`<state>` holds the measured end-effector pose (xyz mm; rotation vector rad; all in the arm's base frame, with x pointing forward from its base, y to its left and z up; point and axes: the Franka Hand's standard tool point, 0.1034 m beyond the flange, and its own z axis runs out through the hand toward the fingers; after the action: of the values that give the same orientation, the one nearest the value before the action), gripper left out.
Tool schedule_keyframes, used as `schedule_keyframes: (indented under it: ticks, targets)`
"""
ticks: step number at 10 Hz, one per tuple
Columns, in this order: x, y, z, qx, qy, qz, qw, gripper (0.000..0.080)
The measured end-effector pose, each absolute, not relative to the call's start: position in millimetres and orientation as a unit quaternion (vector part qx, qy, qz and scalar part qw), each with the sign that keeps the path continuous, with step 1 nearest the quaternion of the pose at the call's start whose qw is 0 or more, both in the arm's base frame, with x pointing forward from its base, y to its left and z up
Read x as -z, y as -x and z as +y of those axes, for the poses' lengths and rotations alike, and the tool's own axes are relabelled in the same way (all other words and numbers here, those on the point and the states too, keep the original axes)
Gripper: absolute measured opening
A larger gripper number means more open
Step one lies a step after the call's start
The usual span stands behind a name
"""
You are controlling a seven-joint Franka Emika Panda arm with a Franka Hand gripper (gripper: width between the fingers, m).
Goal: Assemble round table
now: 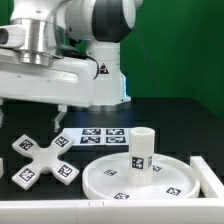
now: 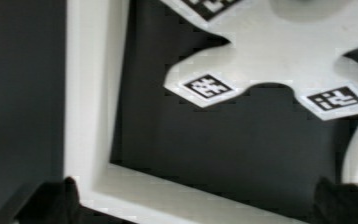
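Exterior view: a black table (image 1: 180,115) stands before a green wall (image 1: 190,50), with a white border (image 1: 208,172) along its edge. The cross-shaped foot (image 1: 42,160) lies flat at this view's left, with the marker board (image 1: 100,135) behind it. The round disc (image 1: 120,180) lies at the right, with the short leg (image 1: 141,148) upright on it. The gripper (image 1: 33,113) hangs open above the foot, one finger cut off by the picture's edge.

Wrist view: the foot (image 2: 274,60) is only partly in view on the black surface beside the border (image 2: 91,100). The blurred fingertips (image 2: 51,200) stand wide apart, holding nothing.

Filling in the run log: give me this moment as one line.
gripper open, empty | cross-shaped foot flat on table, untouched | cylinder leg upright on round disc
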<state>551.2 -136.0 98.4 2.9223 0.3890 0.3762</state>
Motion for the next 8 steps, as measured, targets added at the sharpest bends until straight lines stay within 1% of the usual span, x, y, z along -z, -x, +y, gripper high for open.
schedule_keyframes:
  ticks: [1,2,3,4,5,6,7,8]
  targets:
    - [-96.6,-551.8,-123.6,-0.121,-0.981,0.131,0.079,0.0649]
    - [-95.9,-550.9,-124.0,-0.118,-0.982,0.128,0.077,0.0649]
    - [-92.4,-548.7,-116.6,-0.091,-0.988,0.113,0.060,0.0649]
    - [-91.8,-549.5,-109.1,-0.069,-0.991,0.107,0.047,0.0649]
    - [-91.0,-546.0,-102.0,-0.026,-0.994,0.100,0.030,0.0649]
    - [-95.0,-546.3,-97.5,0.025,-0.995,0.094,0.009,0.0649]
    - [-96.1,-551.0,-94.6,0.062,-0.994,0.092,0.001,0.0649]
    - [-94.3,-552.9,-94.3,0.105,-0.990,0.098,0.002,0.0649]
